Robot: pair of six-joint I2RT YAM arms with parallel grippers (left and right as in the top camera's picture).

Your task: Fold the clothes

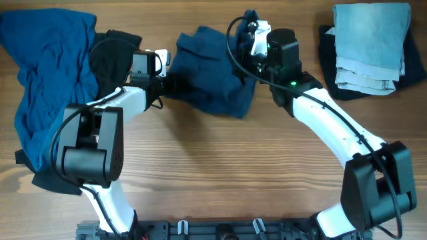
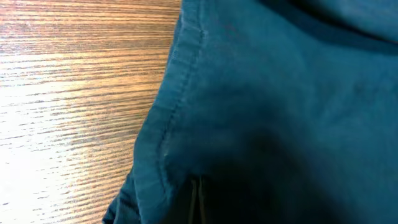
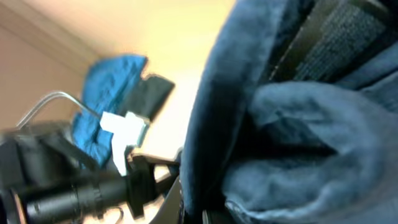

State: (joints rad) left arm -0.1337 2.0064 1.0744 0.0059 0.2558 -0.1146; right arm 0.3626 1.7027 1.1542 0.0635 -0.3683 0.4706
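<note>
The dark navy denim shorts (image 1: 212, 77) lie bunched at the back middle of the table. My left gripper (image 1: 168, 83) is shut on their left edge, low at the table. In the left wrist view the shorts and their hem (image 2: 180, 81) fill the right part of the frame and the jaws (image 2: 198, 202) are buried in dark cloth. My right gripper (image 1: 251, 30) is shut on the shorts' far right corner and holds it raised. In the right wrist view the cloth (image 3: 292, 124) bunches right against the camera and hides the fingers.
A bright blue garment (image 1: 47, 73) lies spread at the left, with a black piece (image 1: 113, 53) beside it. Folded pale faded-blue denim (image 1: 370, 47) is stacked at the back right on a dark piece (image 1: 327, 50). Bare wood (image 1: 233, 167) lies in front.
</note>
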